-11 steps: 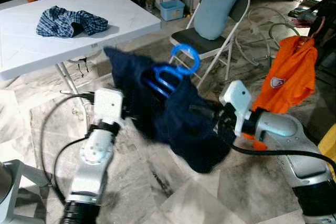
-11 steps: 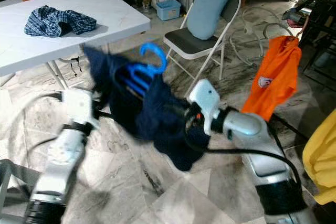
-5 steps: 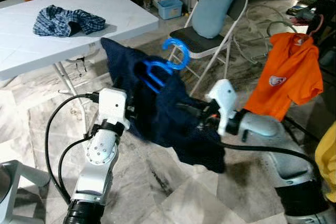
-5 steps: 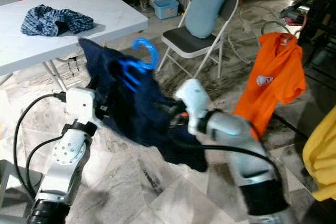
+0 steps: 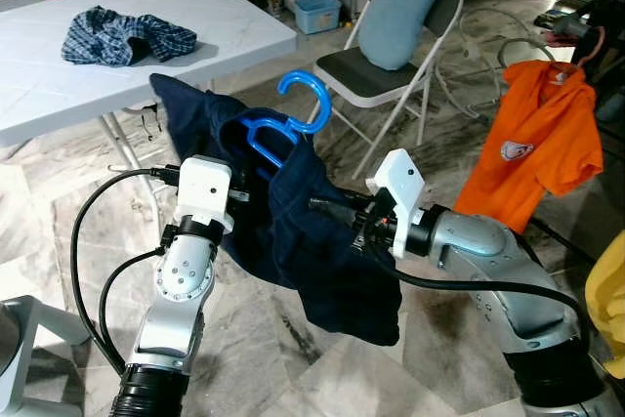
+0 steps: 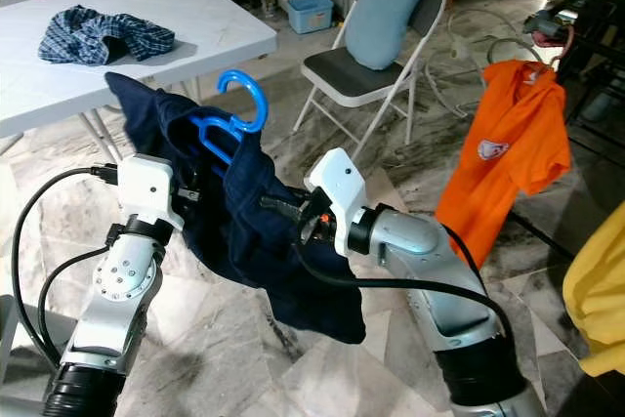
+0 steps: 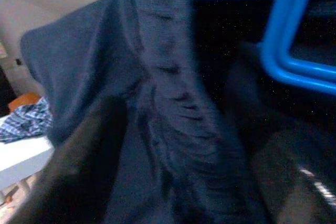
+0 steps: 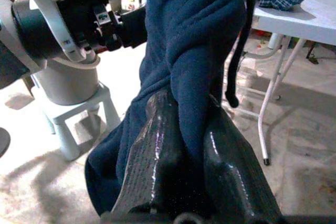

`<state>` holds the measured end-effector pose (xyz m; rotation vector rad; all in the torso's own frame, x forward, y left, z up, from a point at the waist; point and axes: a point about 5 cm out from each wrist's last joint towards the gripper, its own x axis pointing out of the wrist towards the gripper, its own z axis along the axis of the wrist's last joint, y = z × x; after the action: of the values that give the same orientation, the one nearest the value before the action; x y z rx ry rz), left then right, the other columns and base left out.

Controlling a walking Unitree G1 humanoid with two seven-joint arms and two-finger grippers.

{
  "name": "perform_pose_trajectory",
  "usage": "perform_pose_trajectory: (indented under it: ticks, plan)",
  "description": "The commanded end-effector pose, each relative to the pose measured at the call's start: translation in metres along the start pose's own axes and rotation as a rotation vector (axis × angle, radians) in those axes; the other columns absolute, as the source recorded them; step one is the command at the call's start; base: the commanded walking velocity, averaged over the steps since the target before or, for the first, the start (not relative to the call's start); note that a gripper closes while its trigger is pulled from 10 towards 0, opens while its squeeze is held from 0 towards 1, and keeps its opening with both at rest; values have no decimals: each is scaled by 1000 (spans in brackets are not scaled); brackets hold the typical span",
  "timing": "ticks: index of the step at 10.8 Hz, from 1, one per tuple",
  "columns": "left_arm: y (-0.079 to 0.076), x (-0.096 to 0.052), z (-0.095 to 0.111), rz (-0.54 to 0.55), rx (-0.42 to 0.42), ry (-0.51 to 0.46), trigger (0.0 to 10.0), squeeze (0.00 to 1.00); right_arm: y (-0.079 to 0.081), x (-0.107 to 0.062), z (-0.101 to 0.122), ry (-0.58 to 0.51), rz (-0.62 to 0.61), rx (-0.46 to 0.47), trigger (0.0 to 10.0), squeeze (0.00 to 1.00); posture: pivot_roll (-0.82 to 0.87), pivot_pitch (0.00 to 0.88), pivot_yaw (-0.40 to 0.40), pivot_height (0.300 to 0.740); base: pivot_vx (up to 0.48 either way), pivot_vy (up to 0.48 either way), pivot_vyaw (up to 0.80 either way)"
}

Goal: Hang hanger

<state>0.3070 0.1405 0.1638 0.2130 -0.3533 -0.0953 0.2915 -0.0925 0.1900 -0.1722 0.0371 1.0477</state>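
Holding dark navy fabric garment (image 5: 312, 241) mid-air | right pincer (image 8: 191, 129) clamps its fold | left pincer (image 5: 239, 204): grip unclear | bright blue plastic hanger (image 5: 288, 124) upright, hook topmost, opening toward left arm

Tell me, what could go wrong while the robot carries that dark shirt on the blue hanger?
The navy shirt sits bunched and lopsided on the blue hanger, so it might slip off. The right gripper pinches just a fold of cloth, which could pull free. The shirt's low end hangs loose and could snag.
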Motion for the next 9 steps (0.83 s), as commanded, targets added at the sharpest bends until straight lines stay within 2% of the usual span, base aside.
perform_pose_trajectory:
  ticks: [1,2,3,4,9]
  plan:
    - [2,2,0,9,12,-1,10000,1000,6,0,13,-50,40,-39,10000,0,-58,91,21,740,0,0,0]
    - [4,3,-3,27,40,18,10000,1000,7,0,12,-44,48,-34,10000,0,-62,89,23,740,0,0,0]
    - [2,3,-3,-10,-10,9,3020,0,10,-1,13,-39,70,-29,10000,0,-62,89,23,740,0,0,0]
    - [2,2,-4,-18,-14,10,0,0,11,-3,9,-22,80,-29,10000,0,-63,89,23,740,0,0,0]
    - [11,2,-8,17,-44,32,0,0,13,-11,0,33,111,-48,10000,0,-60,90,24,740,0,0,0]
